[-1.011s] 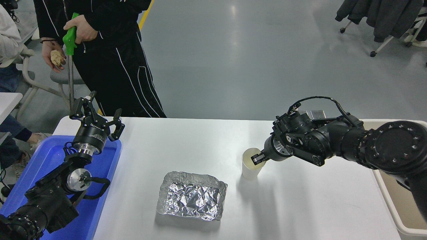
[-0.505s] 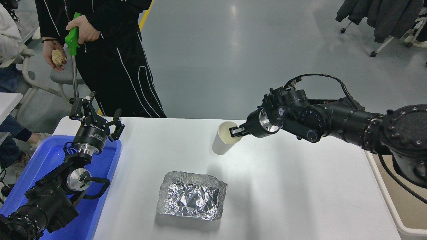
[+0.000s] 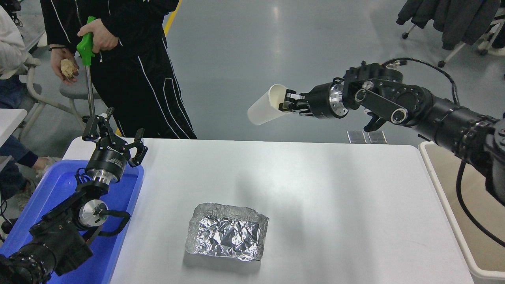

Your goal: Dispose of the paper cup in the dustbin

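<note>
High above the table: my right gripper [image 3: 287, 103] had the paper cup [image 3: 263, 109] pinched by its rim, one finger inside the mouth, cup tipped on its side, base pointing left.
Change: a second earlier that cup stood on the white table [image 3: 315, 189]; now it was well clear, lifted up and carried away from me.
Dustbin: dustbin [image 3: 442, 185] sat at the table's right edge, well apart from the cup.
Meaning: pickup done, I judged; the swing over to the bin was not yet made.
Left arm: parked over the blue tray [image 3: 43, 205], left gripper [image 3: 112, 136] spread and empty.
Bystanders: foil tray [image 3: 227, 232] untouched; a person [image 3: 130, 59] stood by with a green-handled grabber [image 3: 86, 59].
</note>
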